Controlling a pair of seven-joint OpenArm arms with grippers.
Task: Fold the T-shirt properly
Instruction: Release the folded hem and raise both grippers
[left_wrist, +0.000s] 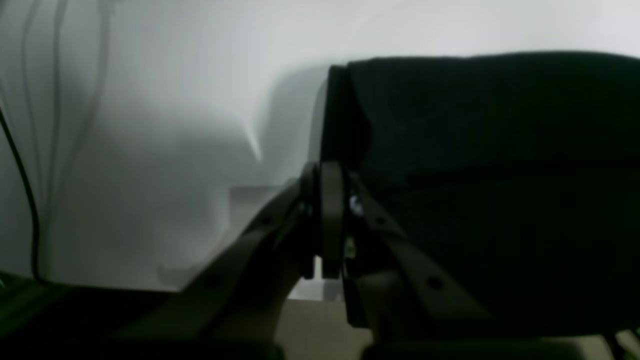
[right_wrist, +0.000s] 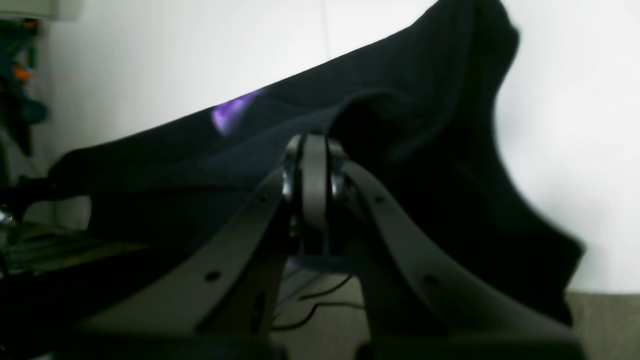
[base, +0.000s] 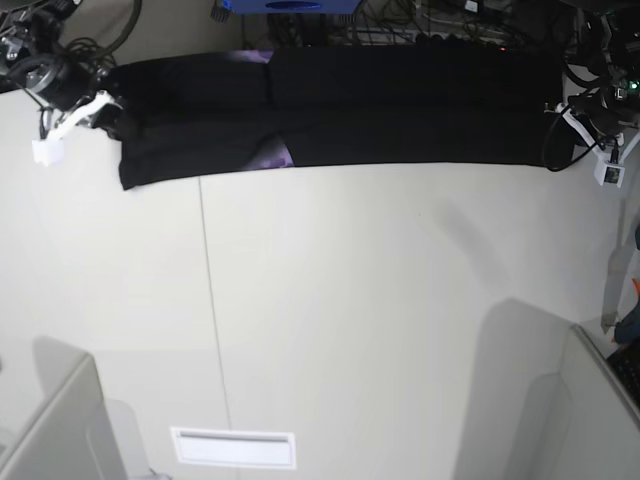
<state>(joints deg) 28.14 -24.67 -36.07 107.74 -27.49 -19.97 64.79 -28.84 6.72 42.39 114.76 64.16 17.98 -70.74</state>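
Note:
The black T-shirt (base: 400, 115) lies stretched in a long band across the far part of the white table (base: 380, 300). A bit of purple print (base: 278, 155) shows at a fold, and also in the right wrist view (right_wrist: 232, 112). My left gripper (base: 562, 118) is at the shirt's right end, shut on its edge (left_wrist: 327, 220); the black cloth (left_wrist: 490, 150) fills the space beside it. My right gripper (base: 112, 112) is at the shirt's left end, shut on bunched cloth (right_wrist: 314, 185); the shirt (right_wrist: 400, 150) drapes around the fingers.
Cables and a blue object (base: 290, 5) lie behind the table's far edge. Grey panels stand at the front left (base: 60, 430) and front right (base: 590, 420). A white rectangular plate (base: 233, 447) lies near the front edge. A seam (base: 212, 300) runs down the table.

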